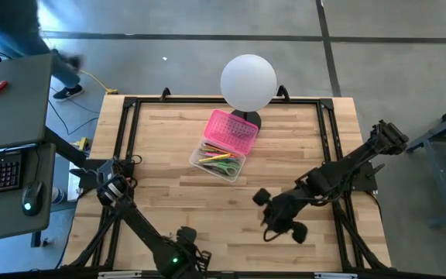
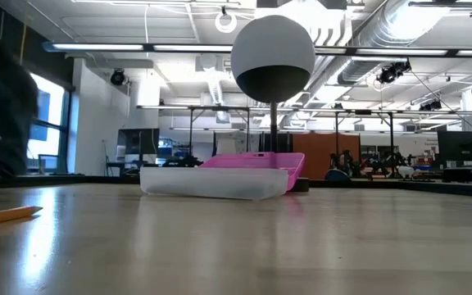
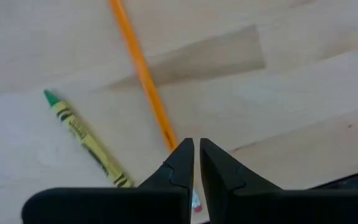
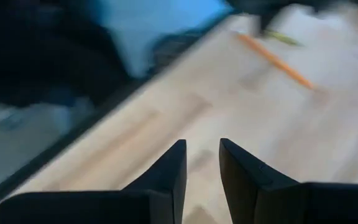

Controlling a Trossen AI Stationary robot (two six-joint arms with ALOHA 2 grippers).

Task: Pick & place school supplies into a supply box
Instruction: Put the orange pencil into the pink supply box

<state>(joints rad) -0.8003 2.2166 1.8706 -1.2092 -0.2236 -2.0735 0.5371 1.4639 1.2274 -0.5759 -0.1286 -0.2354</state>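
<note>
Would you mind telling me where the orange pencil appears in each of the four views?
High view: tip end just visible above the left gripper.
Low view: orange pencil lying at the left edge.
Left wrist view: running from the top to the left gripper.
Right wrist view: upper right.
Shared landmark: the wooden table.

Light wood plank surface [image 1: 169,155], black frame round edges. Open supply box [image 1: 224,147] at frame centre-top, pens inside; white globe lamp [image 1: 248,82] behind. Orange pencil [image 3: 143,71], green crayon [image 3: 86,140] lying apart, left wrist view.
</note>
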